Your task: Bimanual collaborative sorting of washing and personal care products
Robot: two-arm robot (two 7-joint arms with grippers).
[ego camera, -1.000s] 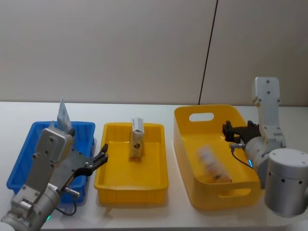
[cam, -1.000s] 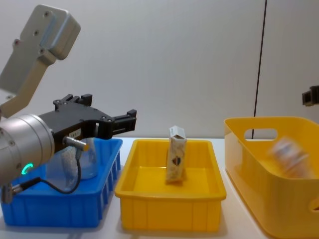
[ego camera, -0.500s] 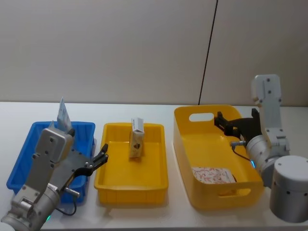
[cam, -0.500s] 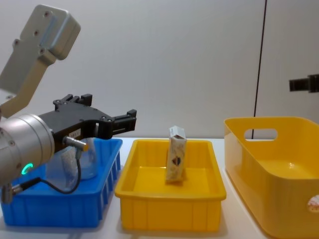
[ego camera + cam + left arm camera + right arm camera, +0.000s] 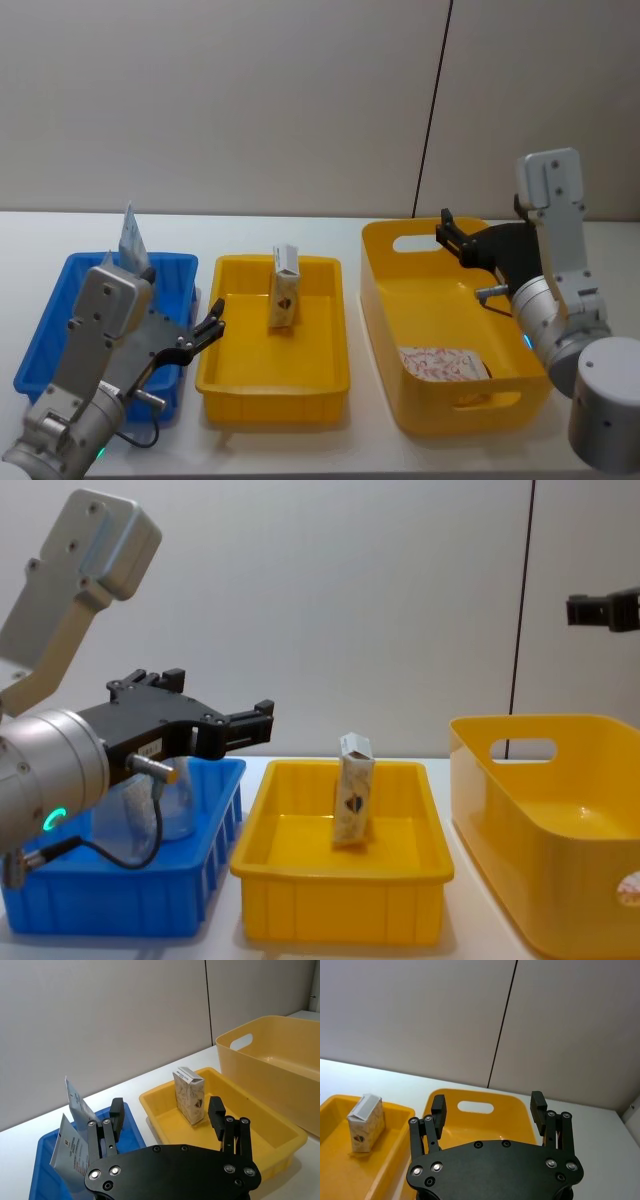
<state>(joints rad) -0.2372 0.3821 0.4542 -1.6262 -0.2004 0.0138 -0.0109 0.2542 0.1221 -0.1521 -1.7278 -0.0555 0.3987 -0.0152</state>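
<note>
A white carton (image 5: pixel 284 290) (image 5: pixel 353 803) stands upright in the shallow yellow tray (image 5: pixel 270 385). It also appears as the carton (image 5: pixel 190 1096) ahead of my left gripper and the carton (image 5: pixel 366 1124) off to one side of my right gripper. White packets (image 5: pixel 132 240) (image 5: pixel 75 1105) lean in the blue bin (image 5: pixel 60 300). A white packet with red print (image 5: pixel 440 363) lies flat in the deep yellow bin (image 5: pixel 380 290). My left gripper (image 5: pixel 212 330) (image 5: pixel 262 725) hovers open and empty by the blue bin. My right gripper (image 5: pixel 445 235) (image 5: pixel 488 1103) hangs open and empty above the deep bin.
The three containers sit side by side on a white table (image 5: pixel 300 440) in front of a grey wall. A black seam (image 5: pixel 430 130) runs down the wall behind the deep bin. My left arm's body (image 5: pixel 60 770) looms over the blue bin (image 5: pixel 120 910).
The packet, falling a second ago, has come to rest flat in the deep yellow bin. My right gripper rose and moved left above the bin. The left arm has not moved.
</note>
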